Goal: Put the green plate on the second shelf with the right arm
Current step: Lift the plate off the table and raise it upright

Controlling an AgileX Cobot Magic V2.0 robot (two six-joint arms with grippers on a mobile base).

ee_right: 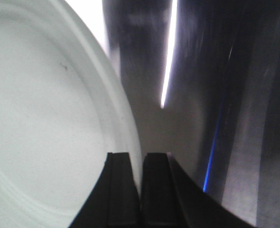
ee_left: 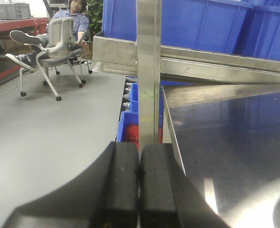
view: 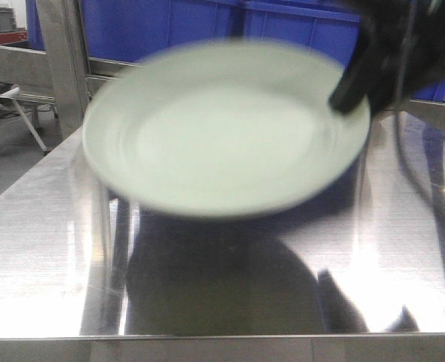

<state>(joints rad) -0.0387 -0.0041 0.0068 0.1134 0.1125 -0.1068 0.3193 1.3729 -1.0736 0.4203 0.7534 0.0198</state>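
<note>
My right tool was pinching the rim of the green plate, one finger above the rim and one beneath it, with no gap visible between fingers and rim. In the wrist view the plate spread out to the left of the fingers. In the front view, the grip sat on the plate's far right edge. The plate is round and has no long axis, so what mattered was its face, which lay close to level with the near edge dipped slightly.

The plate hung clear of the steel shelf beneath it, with its dark reflection directly below. Its outline was blurred in the front view. Blue bins stood on the level behind and above. I could not tell from these views which level counted as the second.

My left tool was pressed together and empty, near the upright post at the shelf's left corner. The right arm was the only one in contact with the plate. I judged that the next move called for carrying the plate rim-first while keeping its face level.
</note>
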